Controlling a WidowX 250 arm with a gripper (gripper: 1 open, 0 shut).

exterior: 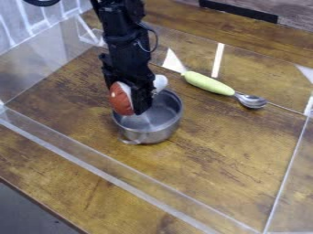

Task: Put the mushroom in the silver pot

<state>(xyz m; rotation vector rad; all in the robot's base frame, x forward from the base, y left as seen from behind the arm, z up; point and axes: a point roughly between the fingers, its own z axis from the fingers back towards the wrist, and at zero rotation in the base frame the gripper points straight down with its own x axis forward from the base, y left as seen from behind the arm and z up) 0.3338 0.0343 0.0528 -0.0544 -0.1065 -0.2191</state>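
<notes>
One arm angled down, tool [132, 87] at silver pot [149, 117], seemingly around mushroom [120, 97]; grip unclear

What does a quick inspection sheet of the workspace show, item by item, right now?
Surface: brown wooden table, visible grain
Job's things: mushroom at the left side of the pot; whether it is released, cannot tell
Clutter: metal spoon with a yellow-green handle
Hand: black, over the pot's far left rim; finger opening unclear
Cables: a black one looping along the side of the arm
Surroundings: clear see-through strip along the near left side
</notes>
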